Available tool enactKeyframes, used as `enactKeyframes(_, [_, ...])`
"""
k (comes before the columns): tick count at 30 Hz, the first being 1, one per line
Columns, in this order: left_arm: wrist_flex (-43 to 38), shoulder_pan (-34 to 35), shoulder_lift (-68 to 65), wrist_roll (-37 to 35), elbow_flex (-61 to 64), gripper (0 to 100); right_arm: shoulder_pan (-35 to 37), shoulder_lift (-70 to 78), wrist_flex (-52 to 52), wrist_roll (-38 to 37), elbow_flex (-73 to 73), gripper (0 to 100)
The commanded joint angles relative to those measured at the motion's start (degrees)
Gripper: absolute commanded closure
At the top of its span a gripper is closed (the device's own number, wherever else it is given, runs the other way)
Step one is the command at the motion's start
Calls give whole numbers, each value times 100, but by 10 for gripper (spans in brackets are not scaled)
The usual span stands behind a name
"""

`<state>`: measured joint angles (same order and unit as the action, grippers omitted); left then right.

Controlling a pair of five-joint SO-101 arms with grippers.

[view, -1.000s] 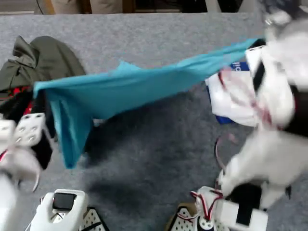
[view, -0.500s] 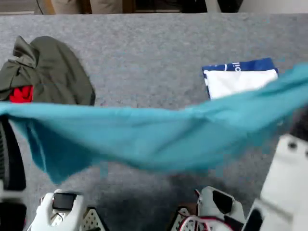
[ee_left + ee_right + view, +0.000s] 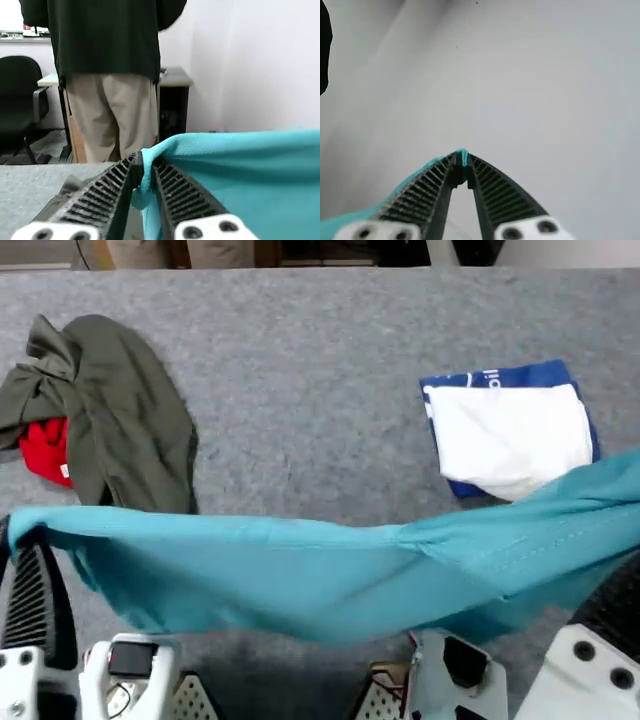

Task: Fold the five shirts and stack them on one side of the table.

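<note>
A teal shirt (image 3: 330, 575) hangs stretched in the air across the near side of the table, held up at both ends. My left gripper (image 3: 144, 165) is shut on one corner of the teal shirt (image 3: 240, 180), at the left edge of the high view. My right gripper (image 3: 464, 159) is shut on a small tip of the teal cloth (image 3: 350, 222), pointing up at a bare wall. A folded white shirt (image 3: 510, 438) lies on a folded blue one (image 3: 500, 380) at the right. An olive shirt (image 3: 110, 410) and a red shirt (image 3: 42, 448) lie crumpled at the left.
The grey felt table (image 3: 320, 360) is open in the middle and at the back. The two arm bases (image 3: 130, 680) stand at the near edge under the hanging shirt. A person (image 3: 110, 75) stands beyond the table's far edge.
Both arms have lifted the teal shirt and pulled it towards the near edge, so it now spans the table's width low in the high view. The folded stack is uncovered.
</note>
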<state>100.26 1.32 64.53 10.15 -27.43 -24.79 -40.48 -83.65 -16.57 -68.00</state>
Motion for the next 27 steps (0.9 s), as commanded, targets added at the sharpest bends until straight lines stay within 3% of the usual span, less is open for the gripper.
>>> enactKeyframes(1, [44, 26, 110, 237, 448, 981, -84, 40, 141, -70, 40, 996])
enactKeyframes(5, [-62, 26, 48, 554, 844, 981, -66, 101, 185, -44, 356, 996])
enactKeyframes(10, [-1160, 26, -382, 677, 2242, 981, -40, 356, 747, -18, 1640, 996])
enactKeyframes(16, [-3771, 35, -840, 633, 4360, 981, 963, 892, 2040, -378, 3943, 996])
enactKeyframes(21, [-5960, 35, -1393, 633, 5749, 981, 1631, 1859, 4035, -712, 5912, 996])
enactKeyframes(27, [-8237, 70, -3266, 633, 6295, 981, 2035, 3618, 6268, -703, 6273, 997])
